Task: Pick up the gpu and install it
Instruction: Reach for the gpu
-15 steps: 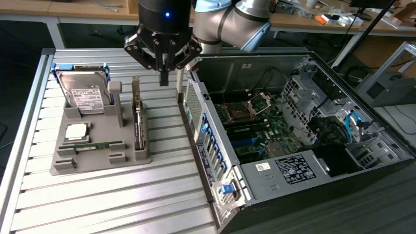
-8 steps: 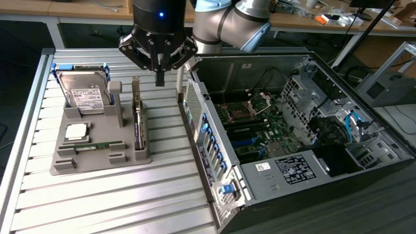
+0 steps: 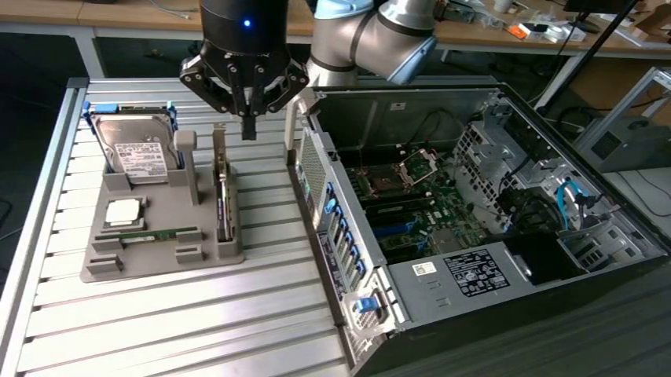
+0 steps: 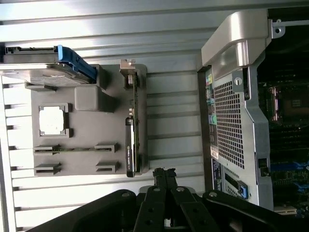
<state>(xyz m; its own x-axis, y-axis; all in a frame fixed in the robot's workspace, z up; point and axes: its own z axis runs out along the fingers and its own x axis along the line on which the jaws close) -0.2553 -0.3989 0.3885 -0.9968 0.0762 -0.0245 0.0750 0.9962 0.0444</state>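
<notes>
**Item: gpu** [image 3: 223, 200] [image 4: 135, 130]. Thin dark card standing on its long edge in a slot of the grey holder tray [image 3: 157, 263] [image 4: 87, 130]. It runs along the tray edge that faces the open computer case [image 3: 311, 165] [image 4: 229, 121]. Its silver bracket stands upright at the tray's far corner. Not gripped or lifted.

**Item: gripper** [image 3: 248, 126] [image 4: 164, 175]. Fingers pressed together, nothing between them. It hangs high up, to the case side of the card, clear of it.

**Neighbours on the tray:** hard drive [image 3: 137, 149] [image 4: 43, 72] propped at the far edge, apart from the card. Processor chip [image 3: 124, 210] [image 4: 53, 120] lies flat and memory stick [image 3: 152, 234] [image 4: 72, 150] stands on edge toward the tray's middle. The tray rests on the slatted surface [image 3: 157, 330] [image 4: 169, 48], beside the case.

**Hazards, as judged:**
- Lowered onto the card with fingers together, the tips would strike the card's top edge rather than straddle it.
- A grip near the bracket end is off-centre, so the long card could swing or slip when lifted.
- The slot is snug, so a skewed pull may drag the tray along.
- The case wall stands close, and a tilted card could clip its rim.
</notes>
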